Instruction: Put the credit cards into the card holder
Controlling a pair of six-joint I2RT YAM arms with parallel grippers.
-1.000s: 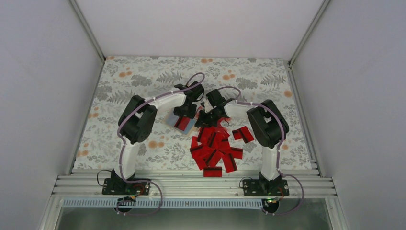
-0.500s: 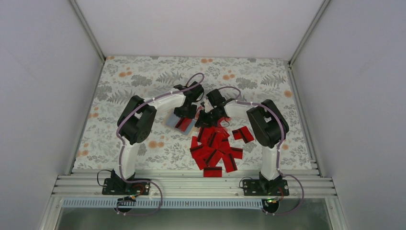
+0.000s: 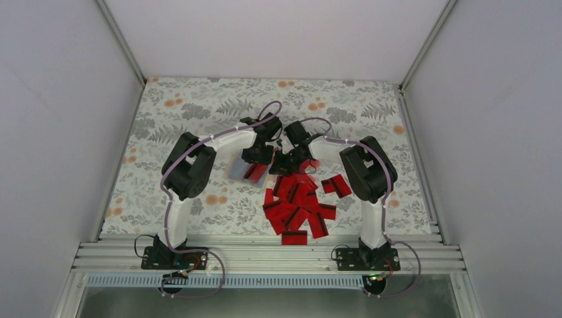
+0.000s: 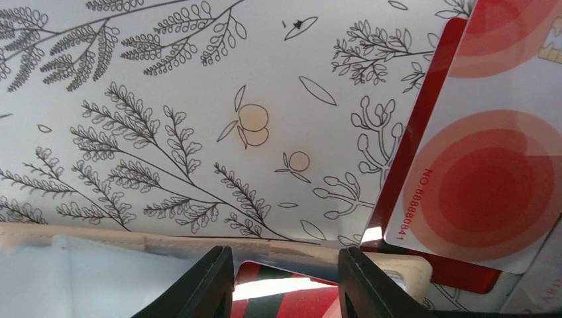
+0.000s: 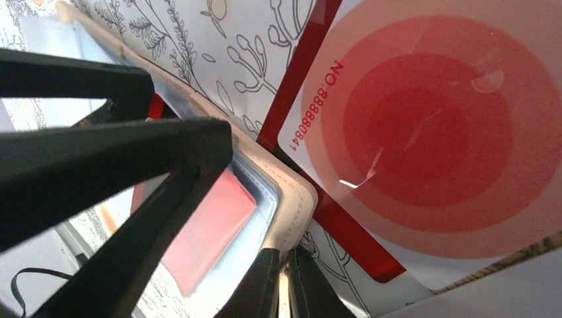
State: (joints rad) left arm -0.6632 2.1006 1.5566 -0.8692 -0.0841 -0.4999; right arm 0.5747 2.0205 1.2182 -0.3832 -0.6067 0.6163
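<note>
The left pincer (image 4: 285, 255) has narrowed over the last second to about half-open. Its tips rest on the holder (image 3: 237, 169), and a red card (image 4: 285, 299) shows in the pocket between them. The holder is broader than the gap, so it looks pressed down rather than grasped. The right pincer (image 5: 283, 255) has stayed closed to a slit, its tips right at the holder's rounded corner; whether it nips the rim there I cannot tell. Seen from above, the holder has slid and turned slightly to the left. It lies on the surface (image 3: 199, 112) just left of the heap of cards (image 3: 298, 205), with both pincers meeting over its right end. A pale card (image 5: 424, 132) with a red disc lies just beside that corner, outside the holder and overlapping a red one. As I judge it, one card is seated and the left arm is steadying the holder for the next, with almost the whole heap left to do. Because of the small shift, the pocket mouth will likely need lining up afresh before another card goes in.
</note>
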